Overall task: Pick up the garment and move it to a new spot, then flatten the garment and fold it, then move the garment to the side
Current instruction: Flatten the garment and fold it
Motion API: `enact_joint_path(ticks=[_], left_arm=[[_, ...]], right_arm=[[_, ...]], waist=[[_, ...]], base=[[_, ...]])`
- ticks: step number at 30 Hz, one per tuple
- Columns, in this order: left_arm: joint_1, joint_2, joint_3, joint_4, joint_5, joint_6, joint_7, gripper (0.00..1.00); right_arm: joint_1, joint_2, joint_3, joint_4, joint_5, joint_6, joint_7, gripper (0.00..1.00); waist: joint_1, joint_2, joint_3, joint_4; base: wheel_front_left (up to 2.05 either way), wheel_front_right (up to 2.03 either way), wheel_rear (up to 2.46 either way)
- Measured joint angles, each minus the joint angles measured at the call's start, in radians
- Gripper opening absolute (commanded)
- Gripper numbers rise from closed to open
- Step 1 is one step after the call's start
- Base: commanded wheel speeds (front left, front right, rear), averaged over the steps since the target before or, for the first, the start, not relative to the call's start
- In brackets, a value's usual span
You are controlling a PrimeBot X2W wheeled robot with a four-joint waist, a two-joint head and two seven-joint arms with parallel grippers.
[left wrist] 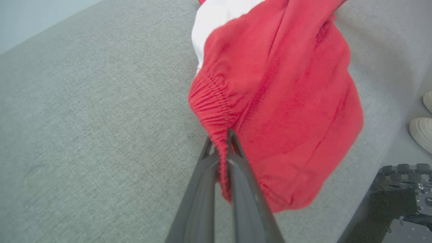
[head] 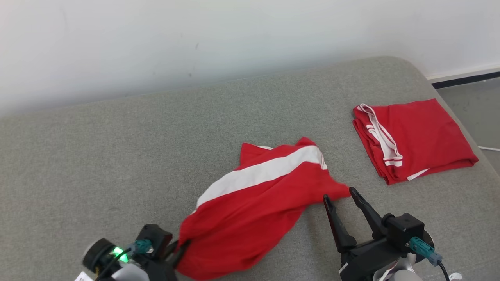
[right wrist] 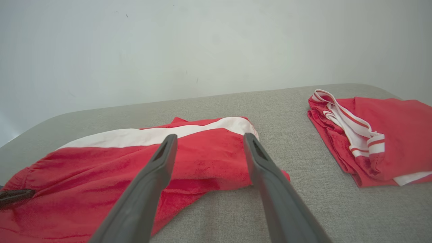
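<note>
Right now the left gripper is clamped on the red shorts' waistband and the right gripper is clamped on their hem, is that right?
Not quite: the right gripper is open, its fingers spread by the hem and gripping nothing, as the right wrist view shows. The left gripper is indeed clamped on the waistband of the red shorts.

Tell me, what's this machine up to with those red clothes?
A two-armed robot is working on a pair of red shorts with a white stripe, lying crumpled on a grey cushioned surface. Its left hand is shut on the elastic waistband. Its right hand is open at the other end of the shorts, gripping nothing. A folded red garment lies off to the right.
</note>
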Motion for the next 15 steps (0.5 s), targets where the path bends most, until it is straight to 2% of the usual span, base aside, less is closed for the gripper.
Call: enact_joint_path(ticks=[8, 13, 14, 15], left_arm=[[-0.021, 0.025, 0.059, 0.086, 0.043, 0.109, -0.063, 0.00], [-0.024, 0.016, 0.079, 0.085, 0.027, 0.128, -0.078, 0.00], [-0.023, 0.013, 0.082, 0.084, 0.018, 0.129, -0.077, 0.42], [-0.020, 0.009, 0.085, 0.082, 0.009, 0.130, -0.071, 1.00]], right_arm=[[-0.003, -0.010, 0.012, 0.006, 0.006, 0.000, 0.000, 1.00], [-0.002, -0.016, 0.005, 0.003, 0.006, 0.000, 0.000, 1.00], [-0.002, -0.017, 0.005, 0.002, 0.007, 0.000, 0.000, 1.00], [-0.002, -0.017, 0.003, 0.002, 0.007, 0.000, 0.000, 1.00]], waist=[[0.0000, 0.0000, -0.005, -0.018], [0.0000, 0.0000, -0.004, -0.026], [0.0001, 0.0000, -0.004, -0.026], [0.0001, 0.0000, -0.004, -0.026]], base=[[0.00, 0.00, 0.00], [0.00, 0.00, 0.00], [0.00, 0.00, 0.00], [0.00, 0.00, 0.00]])
